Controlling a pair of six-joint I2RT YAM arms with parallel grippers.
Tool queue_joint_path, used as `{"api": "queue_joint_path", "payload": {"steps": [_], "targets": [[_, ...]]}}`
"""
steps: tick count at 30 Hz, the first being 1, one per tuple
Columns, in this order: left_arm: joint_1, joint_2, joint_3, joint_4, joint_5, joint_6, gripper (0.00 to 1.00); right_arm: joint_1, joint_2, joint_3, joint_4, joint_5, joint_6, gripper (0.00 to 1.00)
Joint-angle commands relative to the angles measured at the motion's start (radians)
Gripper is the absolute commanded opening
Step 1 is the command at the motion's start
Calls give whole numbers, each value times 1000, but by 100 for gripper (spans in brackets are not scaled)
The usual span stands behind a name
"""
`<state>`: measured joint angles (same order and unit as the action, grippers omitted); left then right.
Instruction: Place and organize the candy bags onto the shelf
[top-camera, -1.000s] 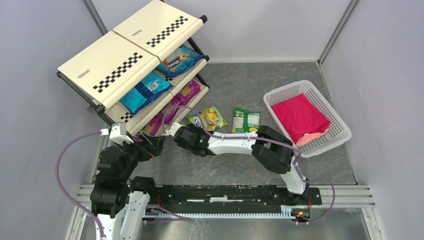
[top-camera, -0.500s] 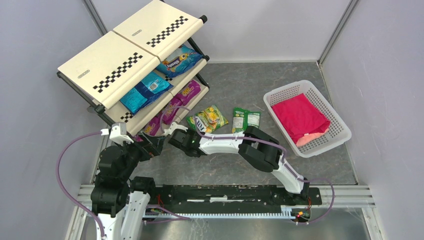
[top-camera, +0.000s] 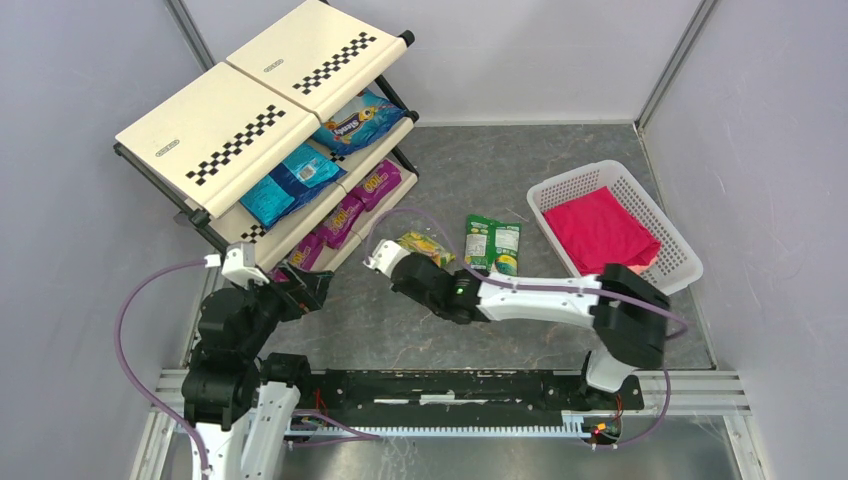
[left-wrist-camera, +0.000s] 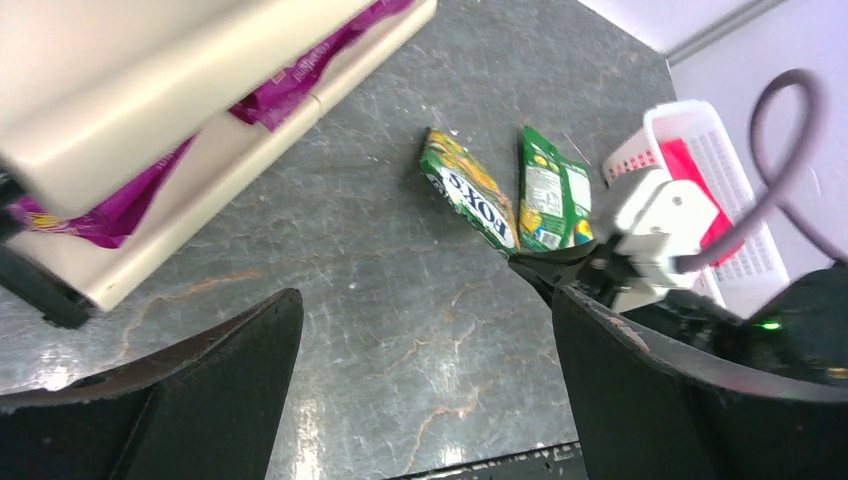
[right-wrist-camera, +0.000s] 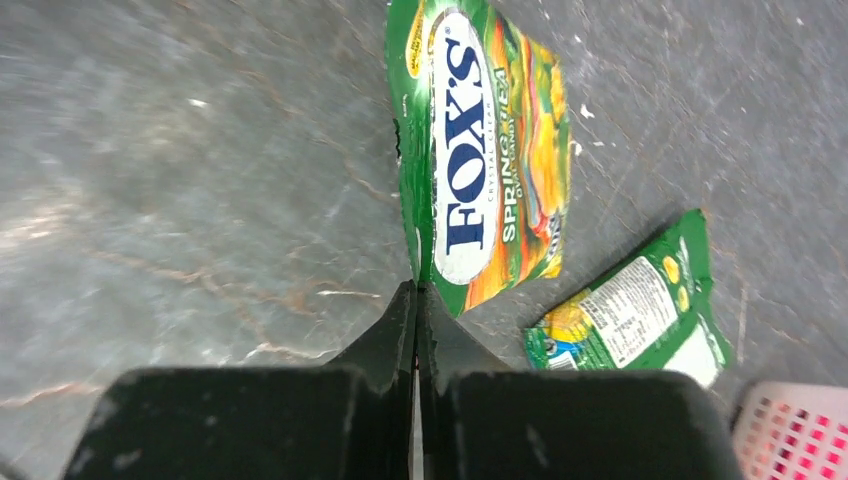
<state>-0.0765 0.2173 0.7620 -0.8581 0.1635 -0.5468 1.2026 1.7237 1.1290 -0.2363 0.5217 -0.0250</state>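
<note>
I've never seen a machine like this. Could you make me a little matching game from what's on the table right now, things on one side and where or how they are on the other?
Things:
1. left tool
2. right tool
3. pink-red cloth
4. blue candy bags

Place or state:
a. inside the white basket
b. open wide, holding nothing
c. on the middle tier of the shelf
d. shut on a corner of the green FOX'S bag

Pairs: 1-b, 2-d, 3-a, 4-c

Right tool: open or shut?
Shut. On the right tool the fingers meet without a gap, tips pinching the near edge of the Fox's bag.
</note>
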Motion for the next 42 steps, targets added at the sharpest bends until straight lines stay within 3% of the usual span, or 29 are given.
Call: {"api": "queue_joint_path", "payload": {"steps": [1, 9, 16, 22, 31, 42], "targets": [[-8, 52, 10, 68, 117, -49, 100, 3, -146, -95, 152, -232, 57, 0], [-8, 179, -34, 111, 432, -133, 99, 3, -223, -182, 310, -492, 148, 0], [-17, 177, -150, 110, 576, -189, 92, 3, -233, -199, 354, -565, 168, 0], [-17, 163, -190, 69, 502, -277, 82, 3, -238, -236, 401, -599, 183, 0], [-17, 274, -208, 6, 359, -235, 72, 15, -256, -276, 474, -598, 196, 0], [-18, 346, -224, 31, 266, -204, 69, 53, -284, -298, 559, -621, 161, 0]]}}
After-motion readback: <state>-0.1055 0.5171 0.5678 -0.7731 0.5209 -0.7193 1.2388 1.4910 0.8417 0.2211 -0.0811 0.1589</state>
